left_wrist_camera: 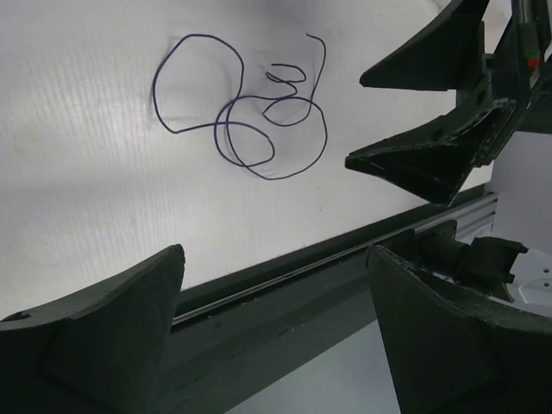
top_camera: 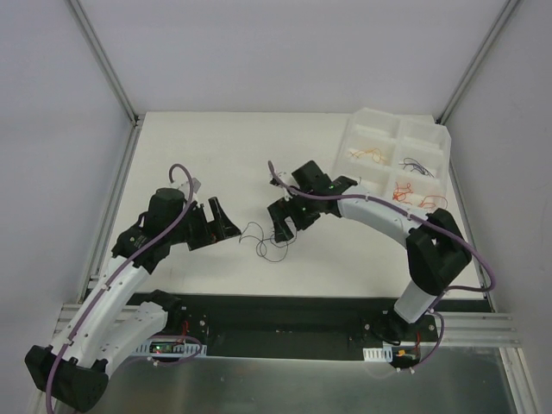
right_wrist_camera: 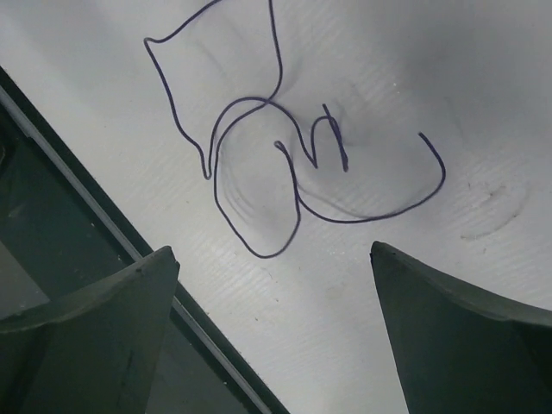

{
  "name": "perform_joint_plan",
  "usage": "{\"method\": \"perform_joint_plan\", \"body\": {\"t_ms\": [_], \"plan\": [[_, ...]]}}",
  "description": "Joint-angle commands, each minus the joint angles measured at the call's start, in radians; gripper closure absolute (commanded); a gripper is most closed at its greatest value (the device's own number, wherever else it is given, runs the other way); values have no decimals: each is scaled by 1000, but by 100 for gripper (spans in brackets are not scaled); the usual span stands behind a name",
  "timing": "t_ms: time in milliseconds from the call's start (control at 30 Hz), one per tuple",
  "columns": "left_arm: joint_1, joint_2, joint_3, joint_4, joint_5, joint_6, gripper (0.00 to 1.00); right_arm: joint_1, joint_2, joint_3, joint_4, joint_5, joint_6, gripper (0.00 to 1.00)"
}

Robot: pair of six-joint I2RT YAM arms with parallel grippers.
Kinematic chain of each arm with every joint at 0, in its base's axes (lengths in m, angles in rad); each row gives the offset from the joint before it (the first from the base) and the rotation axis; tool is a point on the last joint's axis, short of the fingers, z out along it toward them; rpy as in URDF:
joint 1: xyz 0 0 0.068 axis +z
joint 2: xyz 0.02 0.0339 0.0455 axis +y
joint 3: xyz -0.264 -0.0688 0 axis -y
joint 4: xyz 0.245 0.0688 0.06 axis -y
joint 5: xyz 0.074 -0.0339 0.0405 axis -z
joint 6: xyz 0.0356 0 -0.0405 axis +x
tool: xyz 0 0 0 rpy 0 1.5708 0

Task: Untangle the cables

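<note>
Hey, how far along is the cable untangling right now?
Looks done: orange wires, dark wires and red wires lie in separate compartments of the white tray. In hand: nothing; left gripper and right gripper stand open on either side of the purple wires on the table. Left: those wires cross in overlapping loops and need pulling apart.

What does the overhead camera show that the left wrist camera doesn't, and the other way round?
Overhead only: the white tray at the far right, with orange, dark and red wires in its compartments, and both whole arms. Left wrist only: how the loops overlap, seen close, past the open left gripper. Both: the dark cables lying loose on the table, with the right gripper open beside them.
</note>
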Motion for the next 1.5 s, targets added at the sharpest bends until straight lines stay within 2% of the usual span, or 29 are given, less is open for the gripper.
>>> {"method": "perform_joint_plan", "body": {"t_ms": [0, 100, 200, 300, 467, 667, 733, 867, 1033, 1167, 1233, 1300, 1467], "plan": [[6, -44, -25, -18, 50, -45, 14, 113, -2, 51, 73, 198, 6, 4], [6, -70, -25, -20, 44, -44, 13, 207, 32, 55, 94, 359, 90, 4], [6, -79, -10, -23, 40, -39, 10, 304, 52, 47, 96, 603, 71, 4], [6, -87, -6, -27, 32, -41, 9, 312, 98, 74, 72, 684, 74, 4], [6, -93, 0, -29, 35, -42, 8, 252, 151, 110, 105, 618, 28, 4], [6, -93, 20, -35, 52, -41, 7, 192, 199, 134, 151, 379, -38, 1], [6, -84, 30, -38, 55, -33, 8, 187, 211, 139, 165, 347, -41, 3], [6, -67, 46, -40, 56, -25, 7, 186, 239, 159, 167, 302, -28, 16], [6, -58, 47, -40, 55, -25, 7, 187, 269, 176, 158, 319, 0, 35], [6, -61, 40, -40, 59, -25, 7, 186, 265, 173, 141, 362, 9, 67], [6, -56, 41, -40, 64, -22, 7, 184, 251, 173, 130, 360, 24, 79], [6, -41, 47, -40, 69, -13, 7, 183, 228, 168, 122, 355, 40, 99], [6, 14, 101, -40, 72, 7, 8, 125, 51, 144, 79, 375, 109, 99]]}}
